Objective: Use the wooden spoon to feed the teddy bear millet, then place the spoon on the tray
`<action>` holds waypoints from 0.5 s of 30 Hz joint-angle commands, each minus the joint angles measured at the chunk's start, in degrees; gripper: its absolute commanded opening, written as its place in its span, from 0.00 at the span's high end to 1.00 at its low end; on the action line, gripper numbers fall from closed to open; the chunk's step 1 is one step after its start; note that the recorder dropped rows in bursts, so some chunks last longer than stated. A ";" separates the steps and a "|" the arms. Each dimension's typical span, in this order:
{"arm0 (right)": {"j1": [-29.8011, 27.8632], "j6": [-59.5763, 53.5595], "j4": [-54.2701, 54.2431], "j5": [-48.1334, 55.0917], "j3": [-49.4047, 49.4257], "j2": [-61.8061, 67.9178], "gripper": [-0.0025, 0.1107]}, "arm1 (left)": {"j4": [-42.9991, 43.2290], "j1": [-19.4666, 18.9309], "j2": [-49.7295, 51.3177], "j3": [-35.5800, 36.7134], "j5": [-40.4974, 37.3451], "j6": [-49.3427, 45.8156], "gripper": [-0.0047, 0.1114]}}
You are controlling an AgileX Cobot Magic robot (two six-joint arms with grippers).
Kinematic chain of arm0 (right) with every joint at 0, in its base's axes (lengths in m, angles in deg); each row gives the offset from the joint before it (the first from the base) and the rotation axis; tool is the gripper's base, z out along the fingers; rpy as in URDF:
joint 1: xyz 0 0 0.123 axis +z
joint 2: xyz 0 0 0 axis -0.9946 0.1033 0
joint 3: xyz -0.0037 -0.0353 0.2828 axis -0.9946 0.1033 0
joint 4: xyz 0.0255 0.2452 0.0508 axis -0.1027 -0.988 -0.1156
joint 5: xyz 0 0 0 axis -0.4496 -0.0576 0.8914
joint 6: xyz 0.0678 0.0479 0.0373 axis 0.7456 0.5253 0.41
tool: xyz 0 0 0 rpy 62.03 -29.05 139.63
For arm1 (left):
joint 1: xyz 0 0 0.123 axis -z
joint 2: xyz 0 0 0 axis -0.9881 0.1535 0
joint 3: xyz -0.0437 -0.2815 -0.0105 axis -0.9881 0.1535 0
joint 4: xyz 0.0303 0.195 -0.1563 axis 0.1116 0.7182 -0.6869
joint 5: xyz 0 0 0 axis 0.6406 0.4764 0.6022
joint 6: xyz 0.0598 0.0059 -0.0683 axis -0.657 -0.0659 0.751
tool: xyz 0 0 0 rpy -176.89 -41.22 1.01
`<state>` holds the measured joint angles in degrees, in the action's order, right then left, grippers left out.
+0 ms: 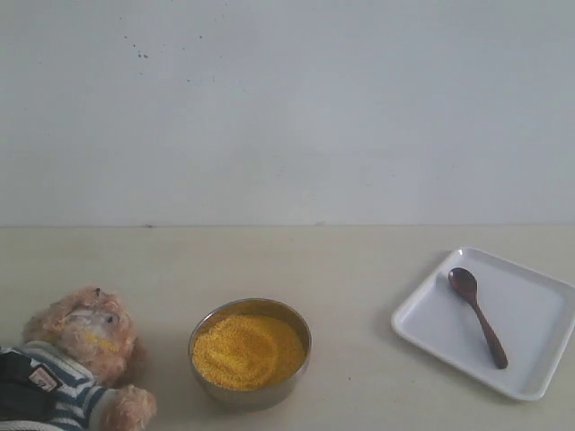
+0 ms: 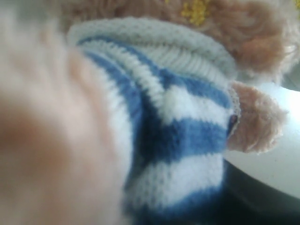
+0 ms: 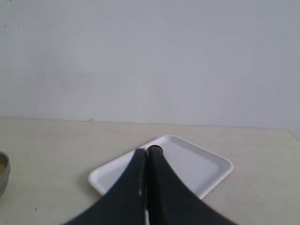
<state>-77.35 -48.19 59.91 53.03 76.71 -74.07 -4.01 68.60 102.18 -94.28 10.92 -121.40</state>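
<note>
Wooden spoon [image 1: 477,316] whole in exterior view, tip only from right wrist

- Fluffy light-brown plush teddy bear [image 1: 85,346] in a striped shirt: cut off by the exterior view's left and bottom edges. A black shape [image 1: 20,386] on its torso is too cropped to identify. Left wrist view's foreground is blurred.
- Round steel bowl [image 3: 3,171]: cut by the frame edge.
- Dark reddish-brown wooden spoon [image 3: 155,149]: only its tip shows past the closed right gripper [image 3: 147,153].
- Flat white square tray [image 3: 201,164]: partly covered.
</note>
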 commanded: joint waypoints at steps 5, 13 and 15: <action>-0.23 -0.03 -0.06 -0.23 -0.01 -0.36 0.98 | -3.92 -0.22 1.71 -0.38 3.83 -2.21 0.54; -0.23 -0.03 -0.06 -0.23 -0.01 -0.36 0.98 | -3.92 -0.22 1.71 -0.38 5.17 -2.21 0.48; -0.23 -0.03 -0.06 -0.23 -0.01 -0.36 0.98 | -3.66 -0.22 2.06 -0.38 5.65 -2.21 0.47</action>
<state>-77.35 -48.19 59.91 53.03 76.71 -74.07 -6.94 68.60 103.87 -94.28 15.76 -123.29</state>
